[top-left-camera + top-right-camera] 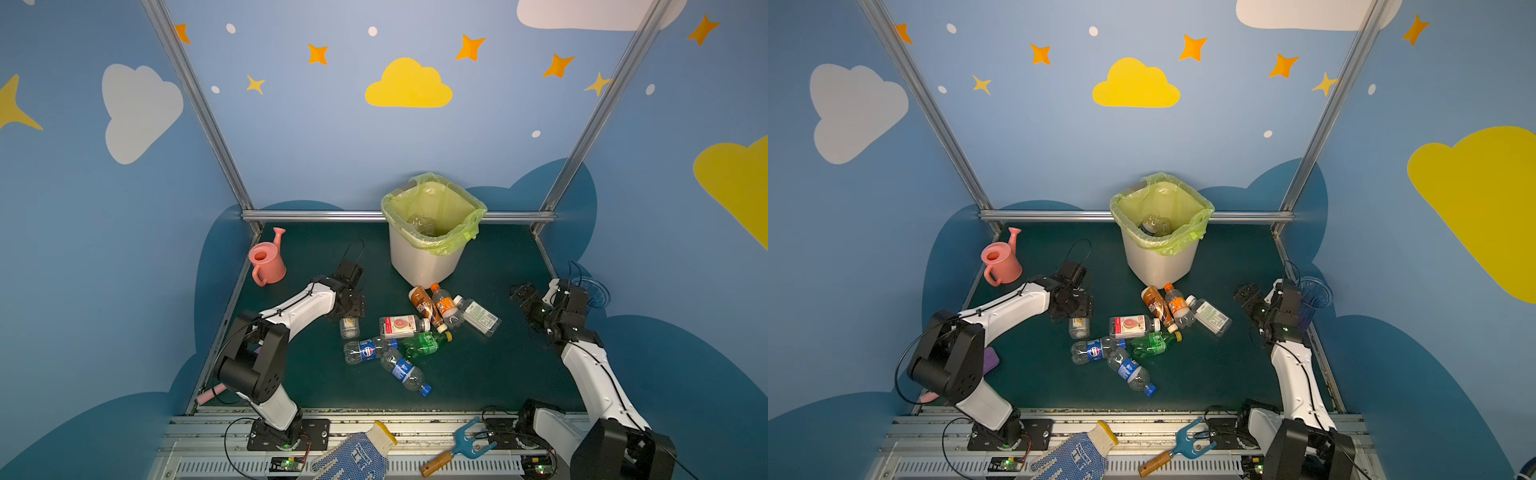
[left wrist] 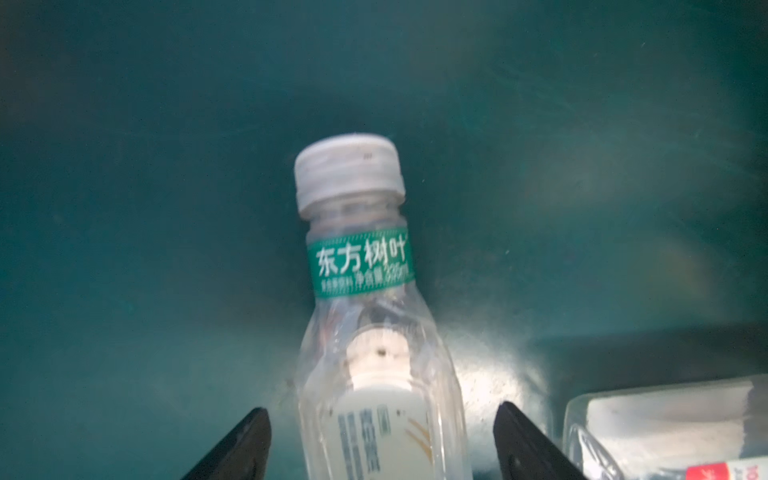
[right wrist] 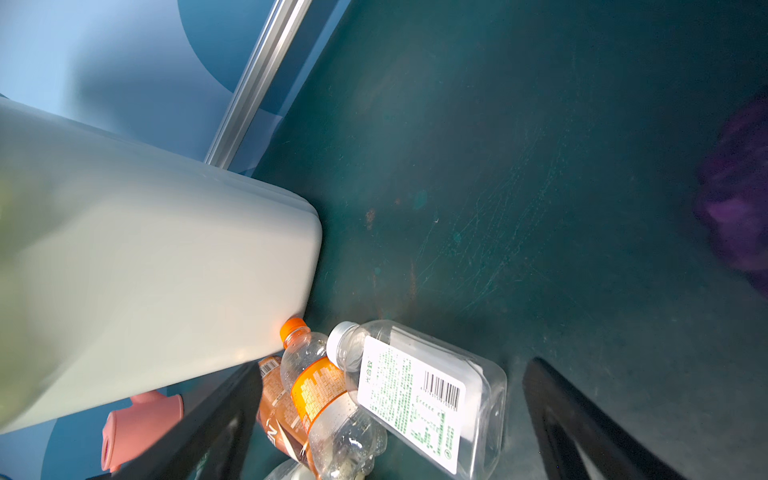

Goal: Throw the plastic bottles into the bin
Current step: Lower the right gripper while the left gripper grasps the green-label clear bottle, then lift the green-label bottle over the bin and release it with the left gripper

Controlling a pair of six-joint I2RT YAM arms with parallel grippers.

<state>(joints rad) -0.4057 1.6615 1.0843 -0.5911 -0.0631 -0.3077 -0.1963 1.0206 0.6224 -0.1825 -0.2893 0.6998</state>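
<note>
A small clear bottle (image 2: 374, 316) with a white cap and a green neck band lies on the dark green table. My left gripper (image 2: 382, 409) is open, one finger on each side of the bottle, and a gap shows at both sides. In both top views this gripper (image 1: 351, 316) hangs straight over that bottle (image 1: 349, 328). Several more plastic bottles (image 1: 415, 332) lie in a pile in front of the white bin (image 1: 424, 266), and one clear bottle (image 1: 422, 224) sits inside its bag. My right gripper (image 3: 395, 365) is open and empty, raised to the right of the pile (image 1: 519, 295).
A pink watering can (image 1: 266, 262) stands at the back left. Behind the right arm stands a blue ribbed vase (image 1: 592, 291). A purple object (image 1: 990, 359) lies by the left arm. On the front rail lie a work glove (image 1: 353, 453) and a blue hand fork (image 1: 461, 449).
</note>
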